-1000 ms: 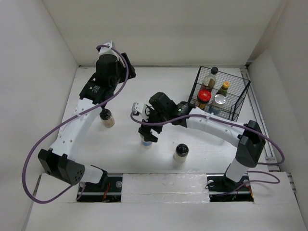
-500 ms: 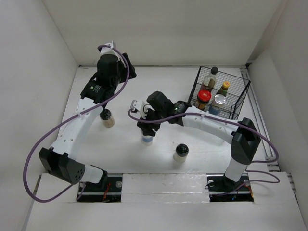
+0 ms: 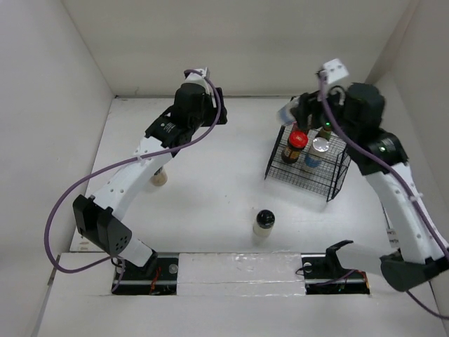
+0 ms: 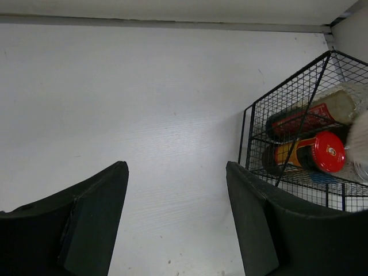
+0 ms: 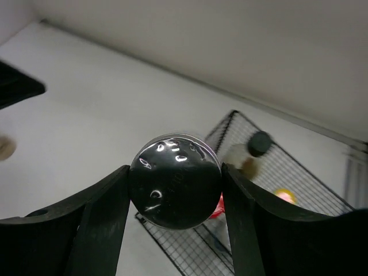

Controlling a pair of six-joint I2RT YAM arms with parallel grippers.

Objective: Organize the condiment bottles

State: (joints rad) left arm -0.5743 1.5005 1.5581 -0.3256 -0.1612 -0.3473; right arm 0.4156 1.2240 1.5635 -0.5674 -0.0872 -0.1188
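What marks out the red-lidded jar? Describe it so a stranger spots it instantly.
Find the black wire rack at the far right of the table. On its left side stands the red-lidded jar, next to a silver-capped shaker. It alone has a bright red lid.

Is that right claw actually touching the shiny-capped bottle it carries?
Touching. Right wrist view: both fingers press against the black-capped bottle, no gap.
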